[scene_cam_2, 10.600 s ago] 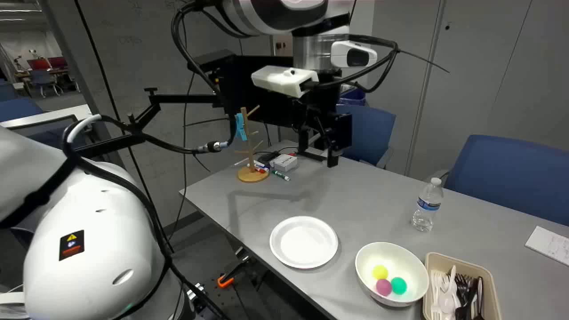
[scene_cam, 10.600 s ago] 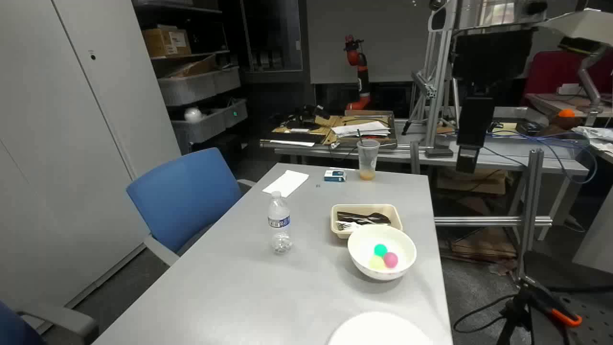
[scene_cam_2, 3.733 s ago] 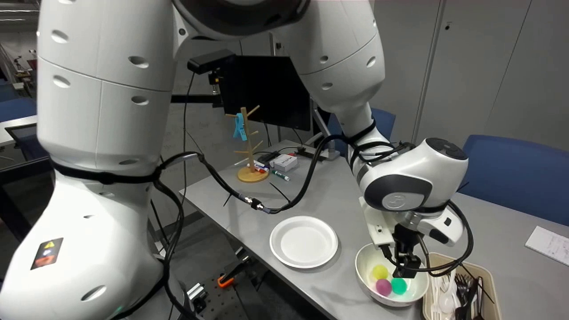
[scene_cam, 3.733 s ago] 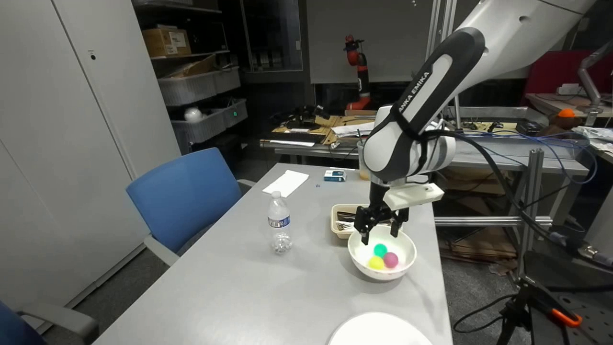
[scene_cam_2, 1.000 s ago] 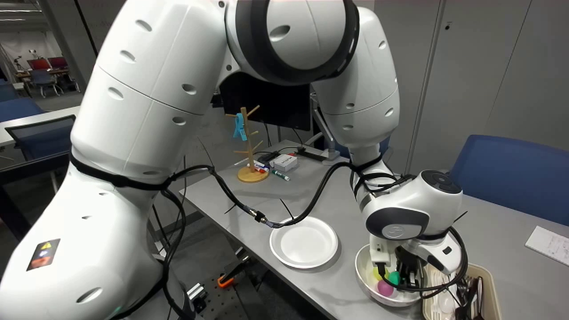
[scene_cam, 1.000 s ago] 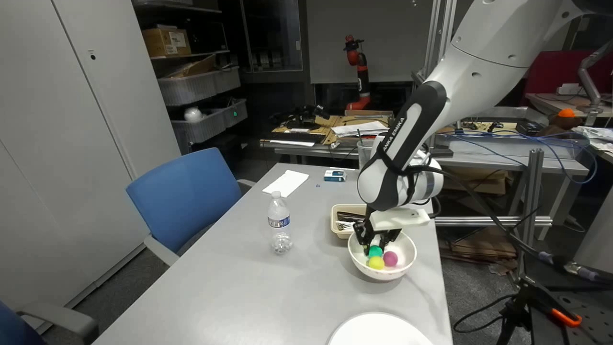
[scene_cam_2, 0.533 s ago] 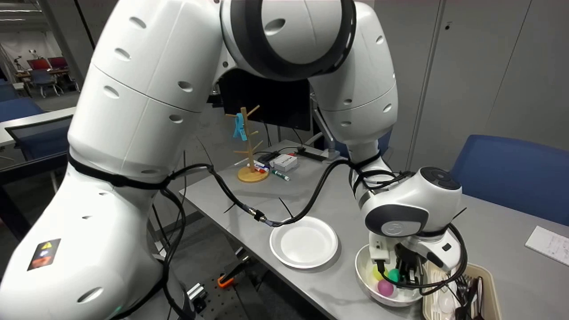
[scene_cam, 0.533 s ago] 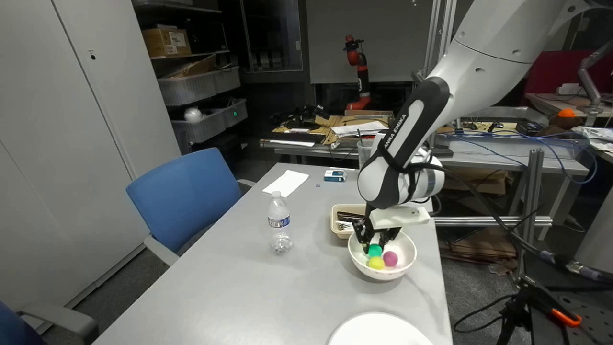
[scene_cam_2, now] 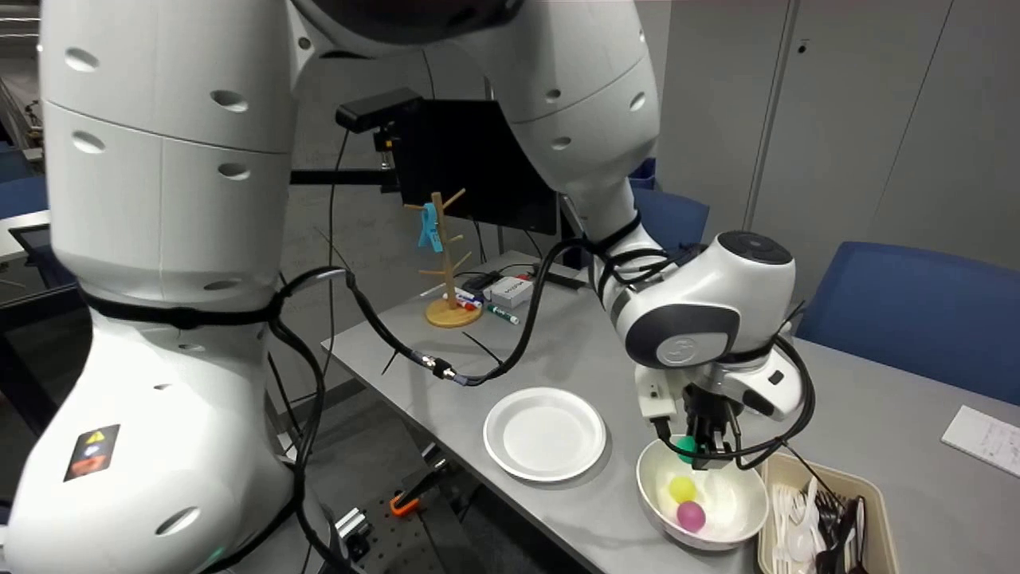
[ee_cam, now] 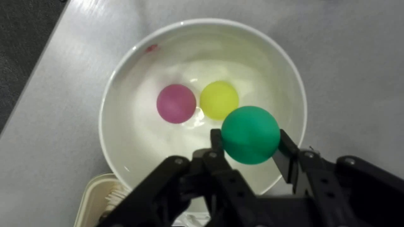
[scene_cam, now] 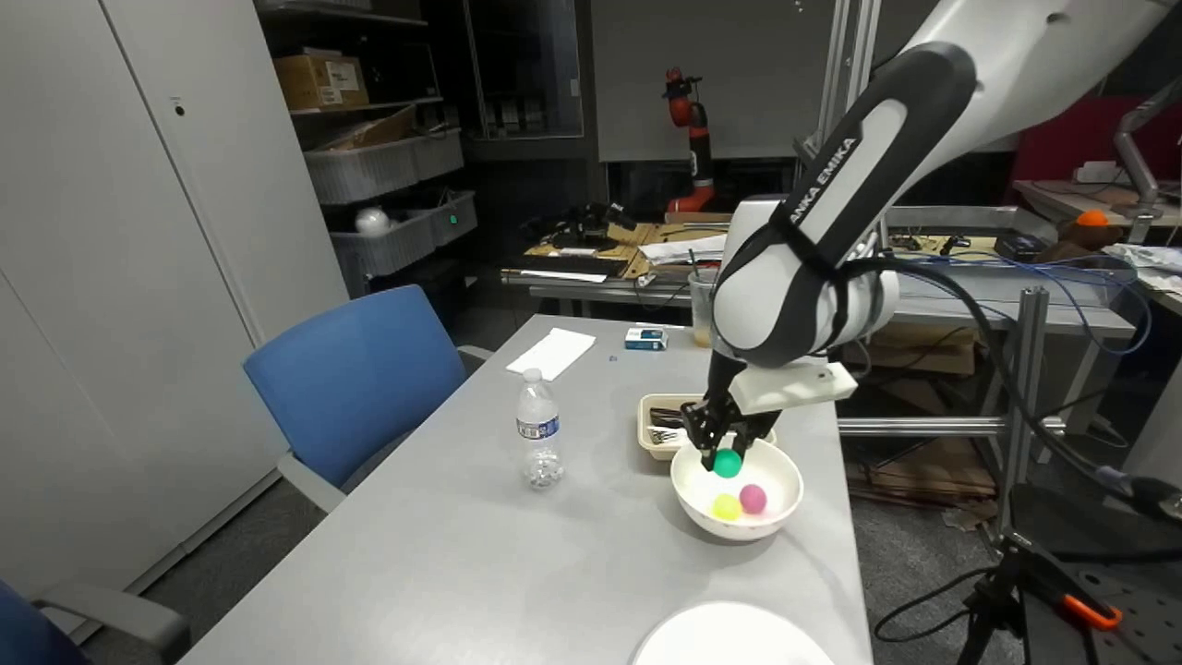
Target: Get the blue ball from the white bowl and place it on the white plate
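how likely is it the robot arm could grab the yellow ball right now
Probably not: the fingers are closed on the teal ball and would likely have to release it first. The yellow ball itself seems within reach, lying below in the white bowl.

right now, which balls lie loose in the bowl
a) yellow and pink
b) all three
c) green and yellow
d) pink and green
a: the wrist view shows the yellow ball and pink ball down in the bowl, while the gripper holds the green ball between its fingers, off the bottom.
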### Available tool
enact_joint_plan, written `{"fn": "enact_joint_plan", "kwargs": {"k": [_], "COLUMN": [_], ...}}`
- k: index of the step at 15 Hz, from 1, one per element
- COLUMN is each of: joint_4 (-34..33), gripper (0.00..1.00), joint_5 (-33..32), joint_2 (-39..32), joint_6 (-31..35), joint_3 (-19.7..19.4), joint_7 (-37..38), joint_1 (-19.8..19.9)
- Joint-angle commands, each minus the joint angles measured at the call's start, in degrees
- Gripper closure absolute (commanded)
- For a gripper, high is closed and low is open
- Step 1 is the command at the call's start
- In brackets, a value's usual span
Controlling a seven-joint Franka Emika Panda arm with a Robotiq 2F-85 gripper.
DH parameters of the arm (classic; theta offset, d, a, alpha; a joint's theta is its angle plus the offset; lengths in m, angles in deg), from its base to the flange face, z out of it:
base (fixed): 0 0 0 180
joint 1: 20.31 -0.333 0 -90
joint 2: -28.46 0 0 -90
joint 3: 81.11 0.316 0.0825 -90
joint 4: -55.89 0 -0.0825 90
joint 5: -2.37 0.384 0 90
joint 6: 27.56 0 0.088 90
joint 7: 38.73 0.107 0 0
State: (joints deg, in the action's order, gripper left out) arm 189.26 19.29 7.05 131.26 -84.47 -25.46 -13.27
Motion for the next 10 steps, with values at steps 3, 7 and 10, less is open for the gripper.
{"fn": "enact_joint_plan", "kwargs": {"k": [3,7,10], "joint_4": [9.6,11.6,11.5], "gripper": [0.82,0.82,0.82], "joint_5": [-2.2,-1.7,-1.4], "joint_2": [13.1,14.2,11.8], "joint_6": [-6.3,-7.7,-6.6], "joint_3": [2.4,5.6,8.2], "joint_7": [-4.6,-7.3,-8.8], "joint_1": [-2.9,-6.0,-8.3]}}
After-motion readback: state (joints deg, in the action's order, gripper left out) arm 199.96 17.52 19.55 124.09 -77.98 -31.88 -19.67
